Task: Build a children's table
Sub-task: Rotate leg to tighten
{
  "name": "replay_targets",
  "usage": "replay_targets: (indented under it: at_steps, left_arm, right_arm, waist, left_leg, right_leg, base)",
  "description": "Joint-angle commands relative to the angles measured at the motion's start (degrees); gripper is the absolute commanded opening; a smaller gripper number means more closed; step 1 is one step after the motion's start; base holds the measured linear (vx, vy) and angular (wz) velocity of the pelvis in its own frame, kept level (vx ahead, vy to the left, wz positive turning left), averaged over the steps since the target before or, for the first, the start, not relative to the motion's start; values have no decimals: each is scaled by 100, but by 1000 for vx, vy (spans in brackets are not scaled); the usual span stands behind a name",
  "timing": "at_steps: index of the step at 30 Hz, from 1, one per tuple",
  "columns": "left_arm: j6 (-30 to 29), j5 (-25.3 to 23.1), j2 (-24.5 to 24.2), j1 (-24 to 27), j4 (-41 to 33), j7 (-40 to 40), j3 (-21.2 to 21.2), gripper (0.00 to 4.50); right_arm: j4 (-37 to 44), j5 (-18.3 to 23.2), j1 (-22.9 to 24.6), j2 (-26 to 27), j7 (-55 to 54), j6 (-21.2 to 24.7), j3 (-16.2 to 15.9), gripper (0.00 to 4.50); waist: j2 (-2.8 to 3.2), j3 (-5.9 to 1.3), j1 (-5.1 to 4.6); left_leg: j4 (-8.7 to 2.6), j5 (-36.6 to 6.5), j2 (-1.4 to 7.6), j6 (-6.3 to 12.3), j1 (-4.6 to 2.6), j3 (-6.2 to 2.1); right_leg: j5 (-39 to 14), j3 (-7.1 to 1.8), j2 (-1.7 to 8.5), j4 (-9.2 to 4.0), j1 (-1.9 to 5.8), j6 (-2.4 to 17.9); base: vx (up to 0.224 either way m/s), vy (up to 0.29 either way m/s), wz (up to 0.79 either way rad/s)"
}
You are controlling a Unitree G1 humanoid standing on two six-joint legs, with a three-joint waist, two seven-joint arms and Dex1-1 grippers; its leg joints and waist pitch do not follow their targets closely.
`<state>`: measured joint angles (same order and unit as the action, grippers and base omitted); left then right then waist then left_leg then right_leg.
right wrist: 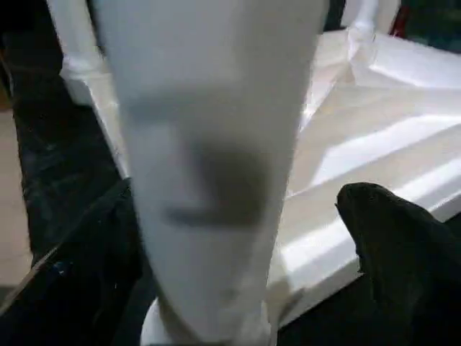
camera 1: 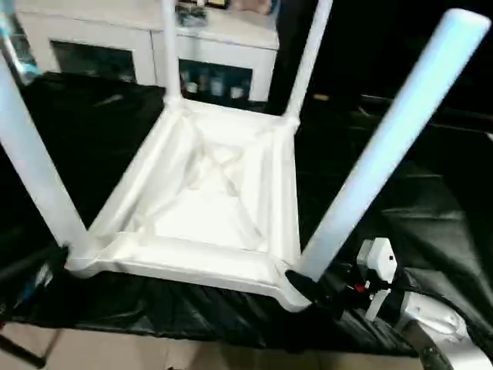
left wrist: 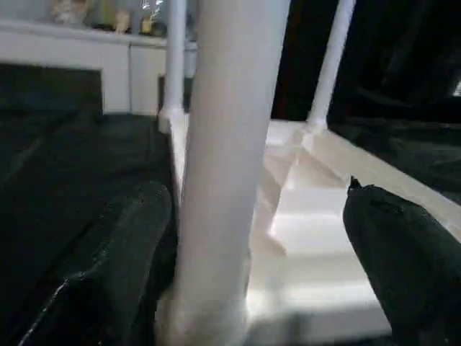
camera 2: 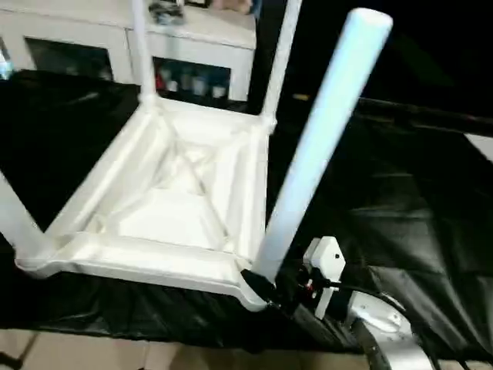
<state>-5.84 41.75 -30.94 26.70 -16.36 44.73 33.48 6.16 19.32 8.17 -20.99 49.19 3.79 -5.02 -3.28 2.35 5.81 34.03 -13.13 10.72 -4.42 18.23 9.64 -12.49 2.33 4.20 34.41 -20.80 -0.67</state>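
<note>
The white children's table point(camera 1: 208, 208) lies upside down on a black cloth, ribbed underside up. Its legs stand in the corner sockets: two far ones point(camera 1: 169, 54) point(camera 1: 308, 62), a near-left leg point(camera 1: 35, 169) and a near-right leg point(camera 1: 385, 146). My right gripper point(camera 1: 308, 289) is open at the base of the near-right leg, its black fingers point(right wrist: 389, 231) standing apart on either side of the tube. At the foot of the near-left leg point(left wrist: 230, 144), my left gripper point(left wrist: 248, 191) is open too. One finger point(left wrist: 137, 238) is close beside the tube and the other is well clear.
The black cloth point(camera 1: 400, 200) covers the work surface around the table. A white cabinet point(camera 1: 154, 38) with glass-fronted compartments stands behind it. Pale floor point(camera 1: 115, 347) shows past the near edge of the cloth.
</note>
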Motion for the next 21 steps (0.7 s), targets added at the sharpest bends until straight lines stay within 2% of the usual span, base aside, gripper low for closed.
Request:
replay_targets:
  at_steps: [1, 2, 3, 4, 5, 6, 7, 8, 9, 10, 11, 12, 13, 14, 15, 16, 17, 18, 19, 20, 21]
  left_arm:
    - [-80, -114, -66, -186, 125, -10, -214, 445]
    - [-98, -127, -86, -302, 193, -9, -257, 445]
    - [-140, -138, -98, -445, 268, -11, -320, 445]
    - [-184, -196, -116, -686, 422, -5, -450, 445]
    - [-232, -248, -129, -870, 542, 10, -572, 445]
    - [-260, -283, -138, -987, 622, 21, -652, 445]
    - [-260, -310, -133, -1034, 663, 23, -686, 445]
    - [-294, -422, -106, -1232, 842, -5, -843, 445]
    - [-284, -603, -56, -1411, 1024, -116, -989, 445]
    - [-241, -663, -31, -1460, 1076, -141, -1025, 445]
    - [-212, -689, -19, -1479, 1098, -147, -1037, 445]
    - [-232, -767, 60, -1523, 1135, -307, -1080, 445]
    - [-271, -852, 231, -1508, 1124, -526, -1165, 445]
    - [-271, -852, 231, -1508, 1124, -526, -1165, 445]
    - [-260, -922, 350, -1442, 1089, -624, -1231, 445]
    - [-185, -1099, 482, -1306, 1039, -785, -1306, 445]
    - [-145, -1136, 612, -1165, 961, -876, -1332, 428]
    - [-119, -1149, 703, -1070, 904, -930, -1347, 428]
    - [-49, -1306, 872, -943, 870, -1137, -1393, 417]
    - [-41, -1327, 892, -930, 866, -1163, -1400, 417]
    - [78, -1502, 1114, -799, 827, -1384, -1485, 406]
  right_arm:
    - [55, -102, 55, -33, -110, -66, 68, 450]
    - [62, -122, 59, -16, -150, -78, 68, 450]
    - [67, -143, 73, 1, -200, -107, 74, 450]
    - [76, -179, 92, 46, -289, -158, 81, 450]
    - [78, -227, 102, 90, -377, -214, 84, 450]
    - [76, -261, 107, 119, -435, -254, 84, 450]
    - [74, -275, 106, 136, -464, -262, 81, 450]
    - [52, -352, 83, 223, -617, -286, 65, 450]
    - [-5, -422, 31, 330, -792, -309, 60, 450]
    - [-31, -442, 10, 367, -844, -324, 59, 450]
    - [-42, -449, 2, 381, -863, -331, 58, 450]
    - [-96, -496, -54, 451, -990, -347, 77, 450]
    - [-167, -493, -134, 571, -1169, -354, 139, 450]
    - [-167, -493, -134, 571, -1169, -354, 139, 450]
    - [-202, -455, -171, 635, -1251, -360, 191, 450]
    - [-235, -394, -193, 680, -1311, -359, 258, 450]
    - [-238, -347, -206, 706, -1348, -351, 304, 432]
    - [-238, -313, -214, 724, -1373, -344, 335, 432]
    - [-230, -266, -233, 759, -1418, -325, 388, 421]
    - [-230, -260, -236, 762, -1422, -324, 395, 421]
    - [-235, -215, -258, 785, -1446, -308, 458, 411]
  waist:
    - [246, -105, -3]
    - [316, -134, -1]
    - [263, -168, -11]
    - [421, -172, 9]
    - [379, -173, -27]
    - [388, -186, -12]
    - [395, -174, -12]
    - [410, -171, -22]
    - [393, -177, -26]
    - [381, -171, -24]
    - [421, -179, -18]
    - [399, -179, -21]
    - [418, -174, -32]
    - [393, -174, -42]
    - [407, -169, -48]
    - [316, -172, -38]
    - [346, -171, -33]
    - [341, -174, -52]
    - [278, -174, -63]
    - [314, -186, -49]
    - [278, -206, -55]
  left_leg:
    - [-605, -2463, 237, -115, 11, -130]
    - [-593, -2179, 235, -86, 56, -140]
    - [-553, -1804, 220, -12, 80, -111]
    - [-542, -1721, 213, -22, 82, -126]
    - [-527, -1670, 208, -12, 76, -90]
    - [-514, -1570, 202, 8, 104, -97]
    - [-524, -1588, 205, 9, 113, -97]
    - [-524, -1696, 207, 3, 92, -89]
    - [-521, -1715, 200, -8, 83, -90]
    - [-528, -1682, 204, 7, 95, -94]
    - [-521, -1604, 210, 3, 104, -99]
    - [-529, -1505, 222, 13, 121, -107]
    - [-530, -1501, 221, 10, 119, -102]
    - [-528, -1536, 226, 8, 110, -97]
    - [-532, -1565, 223, 5, 110, -93]
    - [-539, -1544, 234, 24, 111, -94]
    - [-543, -1567, 244, 22, 109, -97]
    - [-548, -1612, 253, 8, 119, -91]
    - [-545, -1625, 262, 14, 117, -81]
    - [-548, -1607, 259, 0, 112, -90]
    - [-534, -1535, 258, 15, 118, -83]
  right_leg:
    - [-1450, -253, 286, -432, 17, 737]
    - [-1166, -254, 299, -378, 71, 830]
    - [-788, -247, 285, -353, 88, 891]
    - [-710, -253, 298, -328, 81, 933]
    - [-669, -241, 283, -351, 72, 982]
    - [-672, -243, 301, -323, 111, 1029]
    - [-782, -243, 306, -337, 114, 1027]
    - [-1030, -240, 301, -368, 99, 1010]
    - [-1231, -245, 301, -370, 92, 973]
    - [-1306, -250, 311, -374, 93, 950]
    - [-1360, -259, 336, -369, 97, 958]
    - [-1357, -256, 339, -358, 113, 955]
    - [-1366, -255, 334, -366, 102, 956]
    - [-1418, -253, 337, -366, 89, 975]
    - [-1474, -253, 336, -379, 83, 971]
    - [-1566, -259, 342, -379, 77, 930]
    - [-1561, -262, 345, -381, 74, 925]
    - [-1521, -262, 341, -398, 78, 873]
    - [-1474, -263, 328, -404, 70, 857]
    - [-1343, -263, 324, -390, 72, 848]
    - [-1184, -262, 318, -385, 83, 852]
  base:
    - [0, 0, 0]
    - [0, 0, 0]
    - [0, 0, 0]
    - [0, 0, 0]
    - [0, 0, 0]
    - [0, 0, 0]
    - [0, 0, 0]
    - [0, 0, 0]
    - [0, 0, 0]
    - [0, 0, 0]
    - [0, 0, 0]
    - [0, 0, 0]
    - [0, 0, 0]
    - [0, 0, 0]
    - [0, 0, 0]
    - [0, 0, 0]
    - [0, 0, 0]
    - [0, 0, 0]
    - [0, 0, 0]
    - [0, 0, 0]
    - [0, 0, 0]
